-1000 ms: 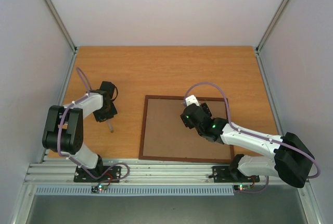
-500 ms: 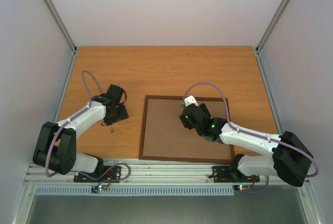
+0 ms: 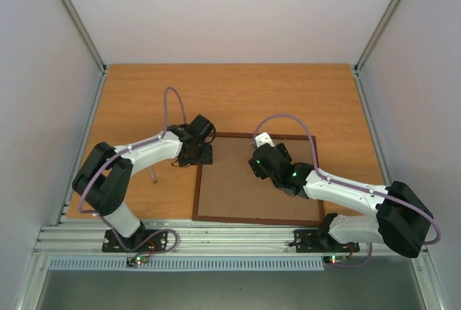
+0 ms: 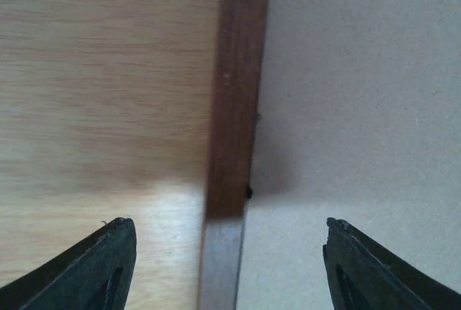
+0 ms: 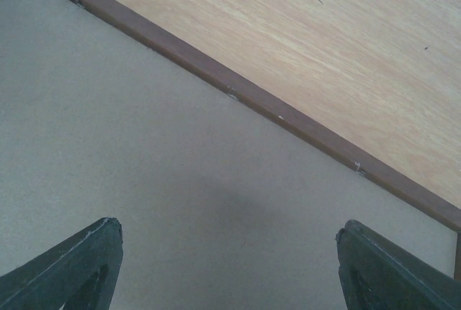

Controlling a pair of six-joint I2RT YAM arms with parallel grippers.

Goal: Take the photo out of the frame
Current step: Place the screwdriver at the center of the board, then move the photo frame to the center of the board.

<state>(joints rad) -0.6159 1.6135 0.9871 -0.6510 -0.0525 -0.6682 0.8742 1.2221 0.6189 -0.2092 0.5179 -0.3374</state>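
Note:
The frame (image 3: 216,215) lies face down on the wooden table, its plain brown back (image 3: 238,187) upward. The photo is hidden beneath that back. My left gripper (image 3: 199,155) hovers at the frame's left rail near the far left corner. In the left wrist view it (image 4: 227,256) is open and straddles the dark rail (image 4: 236,101), one finger over bare table and the other over the back (image 4: 360,108). My right gripper (image 3: 261,157) is open above the far middle of the back. The right wrist view shows nothing between its fingers (image 5: 79,270), with the far rail (image 5: 238,90) running diagonally ahead.
A small thin grey object (image 3: 153,174) lies on the table left of the frame, beside the left forearm. Metal rails and white walls (image 3: 43,108) border the table on both sides. The aluminium base bar (image 3: 230,236) runs along the near edge.
My left arm has swung right, from the table's left side to the frame's left rail, and its jaws have opened. The right arm and the frame have stayed put.

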